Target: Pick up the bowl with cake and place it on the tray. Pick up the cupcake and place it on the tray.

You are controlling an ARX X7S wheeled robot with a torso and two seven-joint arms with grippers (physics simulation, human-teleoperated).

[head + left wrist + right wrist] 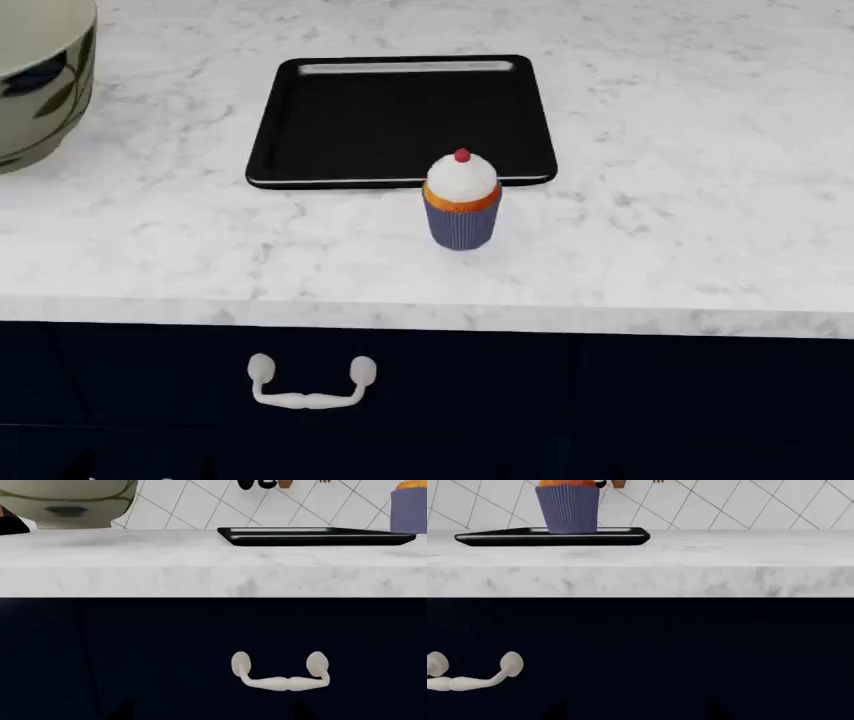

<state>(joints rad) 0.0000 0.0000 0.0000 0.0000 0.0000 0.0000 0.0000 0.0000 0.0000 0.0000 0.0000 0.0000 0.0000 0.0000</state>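
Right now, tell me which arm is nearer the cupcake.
Right, likely. Neither claw shows; both wrist cameras look from low before the cabinet. The cupcake fills more of the right arm's view; the left's catches only its edge.

Even, bright, diffuse light fills all three views, and the white marble tabletop (667, 150) reads pale without blown-out glare. Shadows are faint: a soft grey smudge lies beside the cupcake (462, 200), and another under the bowl (40, 80). The black tray (400, 120) carries a thin pale highlight along its far rim. The navy cabinet front (133, 655) falls nearly black. Edges look crisp, with no blur or lens distortion.
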